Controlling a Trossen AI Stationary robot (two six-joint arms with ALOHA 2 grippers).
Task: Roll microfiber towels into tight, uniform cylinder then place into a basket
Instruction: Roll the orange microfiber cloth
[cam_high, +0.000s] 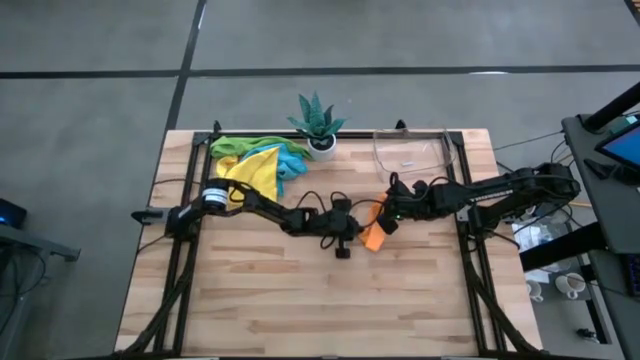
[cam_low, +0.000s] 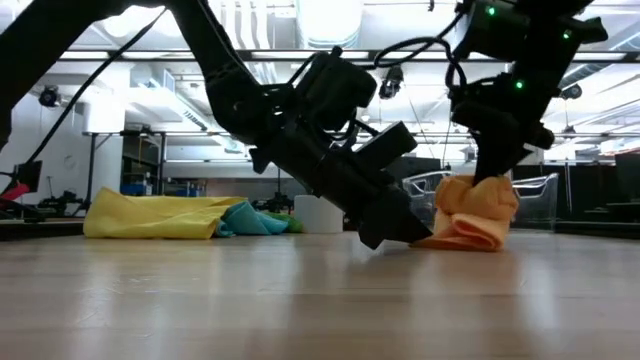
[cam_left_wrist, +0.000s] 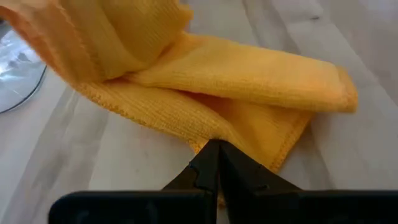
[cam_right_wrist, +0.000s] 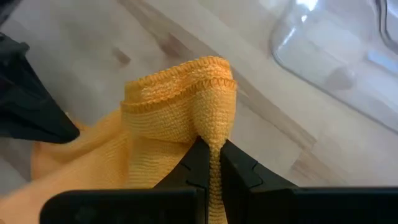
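I was only starting. My right tool (cam_right_wrist: 211, 158) and left tool (cam_left_wrist: 214, 158) both pinched the orange towel (cam_high: 375, 232), still floppy on the surface near the basket (cam_high: 412, 150). It looked empty. Other towels (cam_high: 255, 160) waited in a pile.

Lighting: even, moderately bright, from overhead; ceiling light strips (cam_low: 330, 20) at 12 o'clock in the low view are blown out to white glare. Shadows: soft, short. Low view: arms backlit, nearly silhouetted; wooden tabletop (cam_low: 300, 310) at 6 o'clock out of focus, with a pale sheen. Wrist views: orange towel (cam_left_wrist: 205, 81) weave sharp mid-frame, blurred at 11 o'clock; clear basket (cam_right_wrist: 336, 43) at 2 o'clock soft, with white highlights. High view: slightly hazy.
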